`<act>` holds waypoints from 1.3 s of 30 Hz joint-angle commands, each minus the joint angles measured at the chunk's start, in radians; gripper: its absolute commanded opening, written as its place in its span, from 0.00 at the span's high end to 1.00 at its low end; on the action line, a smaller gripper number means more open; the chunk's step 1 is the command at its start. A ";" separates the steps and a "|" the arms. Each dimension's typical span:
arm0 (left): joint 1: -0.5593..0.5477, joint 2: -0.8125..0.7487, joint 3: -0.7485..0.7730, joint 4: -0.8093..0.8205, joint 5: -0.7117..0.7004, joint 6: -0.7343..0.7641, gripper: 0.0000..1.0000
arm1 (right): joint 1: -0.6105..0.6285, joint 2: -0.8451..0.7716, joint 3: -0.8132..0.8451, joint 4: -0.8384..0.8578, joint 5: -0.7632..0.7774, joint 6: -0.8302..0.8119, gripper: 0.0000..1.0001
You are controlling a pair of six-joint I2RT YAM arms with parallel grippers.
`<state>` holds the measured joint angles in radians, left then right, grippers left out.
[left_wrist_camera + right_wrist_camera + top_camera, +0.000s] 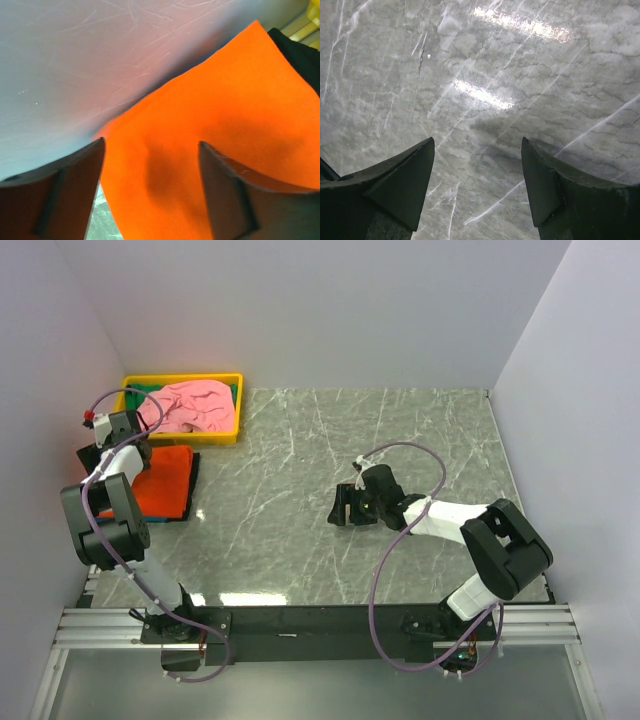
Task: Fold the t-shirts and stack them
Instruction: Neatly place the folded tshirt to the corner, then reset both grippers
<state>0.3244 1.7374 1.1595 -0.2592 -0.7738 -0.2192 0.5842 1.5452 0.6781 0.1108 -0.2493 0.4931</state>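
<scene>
A grey marble-patterned table [400, 440], smooth and glossy with white veins, is enclosed by plain pale walls. Several soft cloth t-shirts are all at the far left. One bright orange t-shirt [165, 480] lies folded into a flat, neat rectangle on the table. A strip of black material [300, 55] shows along its right edge, and what that is cannot be told. Just beyond it is one yellow plastic rectangular tray [180, 378]. It holds one pale pink t-shirt [195, 405], crumpled in a loose heap. A sliver of the teal t-shirt [228, 405] shows under the pink one at the tray's right end.

Two dark grippers are in view. The left gripper [150, 147] hovers over the left part of the orange shirt. Its two wedge-shaped fingers are spread wide, with the smooth orange cloth visible between them and nothing gripped. The right gripper [477, 150] is over bare marble at the middle of the table, well apart from the shirts. Its fingers are also wide apart and hold nothing.
</scene>
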 commanded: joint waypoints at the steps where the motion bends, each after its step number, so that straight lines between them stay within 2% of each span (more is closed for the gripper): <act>1: 0.008 -0.036 0.038 0.002 -0.035 -0.071 0.16 | -0.009 -0.040 -0.020 0.024 0.019 -0.008 0.24; 6: 0.005 -0.108 0.092 -0.095 0.039 -0.201 0.08 | -0.009 -0.094 0.003 -0.035 0.097 -0.008 0.24; 10: 0.004 -0.244 0.097 -0.143 0.175 -0.279 0.01 | -0.011 -0.169 0.043 -0.175 0.232 -0.008 0.23; 11: 0.001 -0.274 0.089 -0.140 0.255 -0.288 0.01 | -0.012 -0.189 0.057 -0.197 0.248 -0.002 0.23; 13: -0.031 -0.368 0.066 -0.141 0.306 -0.310 0.01 | -0.018 -0.258 0.070 -0.259 0.321 0.005 0.23; 14: -0.075 -0.404 0.051 -0.118 0.356 -0.306 0.01 | -0.023 -0.282 0.087 -0.282 0.346 0.013 0.22; 17: -0.171 -0.547 0.005 -0.098 0.386 -0.276 0.01 | -0.038 -0.364 0.132 -0.387 0.433 0.012 0.21; 18: -0.241 -0.585 -0.006 -0.100 0.392 -0.255 0.01 | -0.040 -0.405 0.142 -0.416 0.453 0.009 0.21; 23: -0.433 -0.870 -0.040 -0.141 0.389 -0.212 0.00 | -0.050 -0.621 0.190 -0.582 0.610 0.030 0.16; 30: -0.472 -1.156 0.051 -0.368 0.378 -0.238 0.01 | -0.050 -0.907 0.210 -0.672 0.735 0.035 0.12; 34: -0.478 -1.257 0.088 -0.517 0.231 -0.243 0.01 | -0.050 -1.020 0.187 -0.680 0.771 0.019 0.12; 39: -0.541 -1.318 0.071 -0.526 0.070 -0.210 0.01 | -0.050 -1.112 0.149 -0.671 0.779 0.002 0.12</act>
<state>-0.1841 0.4320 1.2446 -0.7223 -0.5724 -0.4564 0.5385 0.4576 0.8467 -0.5495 0.4847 0.5083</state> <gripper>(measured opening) 0.994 0.878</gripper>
